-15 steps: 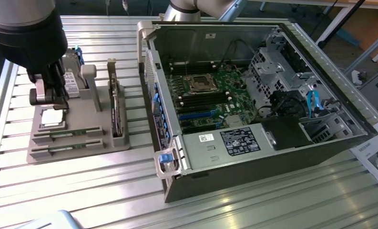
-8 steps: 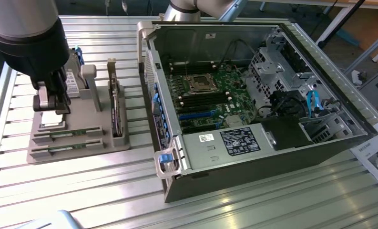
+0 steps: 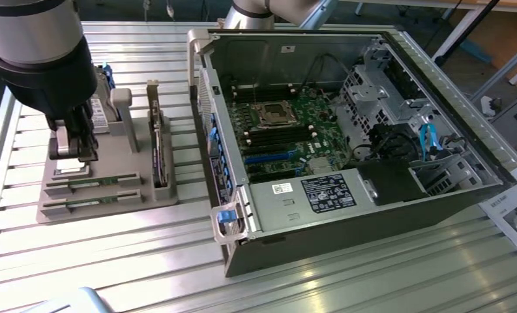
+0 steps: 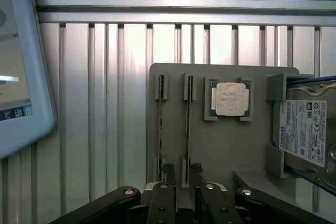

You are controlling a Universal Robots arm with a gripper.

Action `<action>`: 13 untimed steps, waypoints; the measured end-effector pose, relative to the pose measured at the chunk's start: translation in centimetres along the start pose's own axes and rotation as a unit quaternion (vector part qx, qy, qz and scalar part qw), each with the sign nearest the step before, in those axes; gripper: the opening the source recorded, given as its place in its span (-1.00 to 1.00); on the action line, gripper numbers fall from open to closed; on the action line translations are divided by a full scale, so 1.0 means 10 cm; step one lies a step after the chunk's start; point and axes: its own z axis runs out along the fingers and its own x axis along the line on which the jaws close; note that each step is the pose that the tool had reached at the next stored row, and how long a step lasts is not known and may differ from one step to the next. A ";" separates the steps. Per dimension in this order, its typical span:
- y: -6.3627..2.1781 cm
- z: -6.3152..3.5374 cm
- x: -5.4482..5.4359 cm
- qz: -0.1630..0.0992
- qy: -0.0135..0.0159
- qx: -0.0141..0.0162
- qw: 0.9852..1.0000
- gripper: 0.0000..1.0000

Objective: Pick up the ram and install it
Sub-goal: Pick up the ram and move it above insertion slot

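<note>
Wrist view: the ram point(image 4: 188, 129) stands on edge in a slot of the grey fixture point(image 4: 220, 156), thin edge up. A second stick point(image 4: 160, 129) sits just beside it in a parallel slot. The pincer point(image 4: 182, 170) is only partly open and holds nothing. Its two fingertips show at the nearer ends of the sticks, and the ram's line runs into the gap between them. No contact is visible. Whether the fingers are down at stick level or above it, I cannot tell.

Also on the fixture: the square silver-topped processor point(image 4: 229, 99) beside the sticks, and a hard drive point(image 4: 304, 129) beyond that.

Exterior view: the pincer point(image 3: 71, 153) hangs over the fixture on the tabletop point(image 3: 328, 287), at the exterior view's left. The dark expansion card point(image 3: 158, 153) stands on edge at the fixture's right side. The open computer case point(image 3: 450, 98) lies well apart to the right, with the motherboard point(image 3: 284, 130) exposed. Its long black memory slots look unfilled, though I cannot be sure.

Progress, as a judgement: early. The pick is not yet made and the ram is unlifted. The grasp, the carry to the case and the seating are all left.

Orientation: the ram's long axis runs straight away from the pincer. In the exterior view it runs left to right along the fixture's near end.
</note>
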 end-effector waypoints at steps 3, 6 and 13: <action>0.000 0.071 0.01 0.000 0.000 0.000 1.000 -0.50; 0.000 0.105 0.02 0.000 0.000 0.000 1.000 -0.50; -0.003 0.176 0.03 0.000 0.000 0.000 1.000 -0.50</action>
